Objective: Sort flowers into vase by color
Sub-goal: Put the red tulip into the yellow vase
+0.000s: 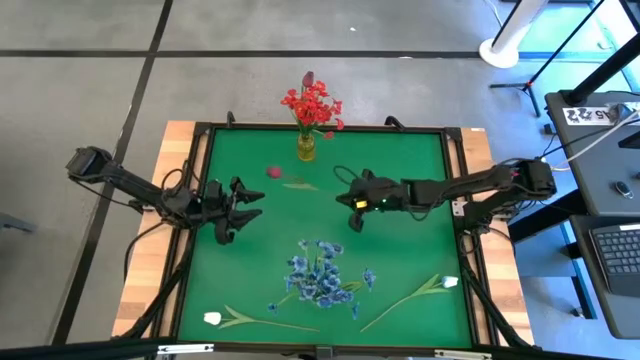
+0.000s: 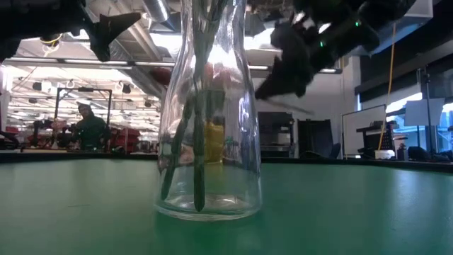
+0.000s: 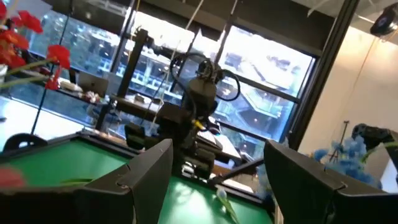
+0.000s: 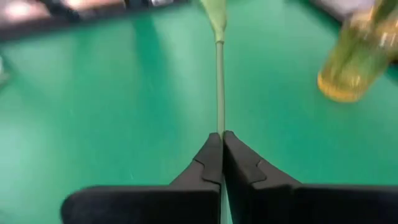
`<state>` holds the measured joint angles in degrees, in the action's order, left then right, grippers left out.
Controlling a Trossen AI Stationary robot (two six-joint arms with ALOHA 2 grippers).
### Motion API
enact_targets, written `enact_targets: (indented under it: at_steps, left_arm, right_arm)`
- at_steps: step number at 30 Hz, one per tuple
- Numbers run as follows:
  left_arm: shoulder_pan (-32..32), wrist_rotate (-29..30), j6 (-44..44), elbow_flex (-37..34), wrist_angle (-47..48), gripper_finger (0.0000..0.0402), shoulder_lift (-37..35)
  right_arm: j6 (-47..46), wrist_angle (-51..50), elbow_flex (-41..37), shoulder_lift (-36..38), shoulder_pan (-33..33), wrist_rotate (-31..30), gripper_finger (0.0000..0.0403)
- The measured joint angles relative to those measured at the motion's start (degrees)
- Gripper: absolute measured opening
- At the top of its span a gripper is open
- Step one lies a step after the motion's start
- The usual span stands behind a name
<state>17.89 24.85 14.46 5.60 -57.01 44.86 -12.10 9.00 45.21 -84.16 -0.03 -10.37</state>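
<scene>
Pinching a thin green stem (image 4: 219,87) between our right gripper (image 4: 222,144) fingers, we hold them pressed together on it, well above the green table (image 1: 400,250). That stem runs straight out ahead of the fingertips toward the dark red rosebud (image 1: 273,172) — the bud sits at its far end. Off to one side of that gripper stands the yellow vase (image 1: 306,148) with the red sprays (image 1: 312,103) already in it. Our left gripper (image 1: 245,200) hangs spread wide and holds nothing, across from the right one. Nearer the front edge stand the blue sprays (image 1: 320,275) in a clear glass vase, with two white tulips (image 1: 213,318) flat on either side — well apart from both grippers.
</scene>
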Motion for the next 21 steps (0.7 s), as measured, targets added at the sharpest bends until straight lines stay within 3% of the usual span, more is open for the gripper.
enact_targets:
  at_steps: [8,15,21]
  left_arm:
    - [-1.6,3.0,-4.9,5.8,5.6,0.0247,0.6]
    - [-7.5,2.4,-4.5,12.5,14.7,0.0247,4.8]
    - [-14.8,-4.3,-2.9,18.3,15.0,0.0247,11.2]
  right_arm:
    - [0.6,12.4,0.0,3.3,0.0,0.0,0.0001]
    - [1.1,19.0,0.1,3.4,0.0,1.3,0.0]
    - [1.5,20.1,0.1,3.4,0.0,2.4,0.0]
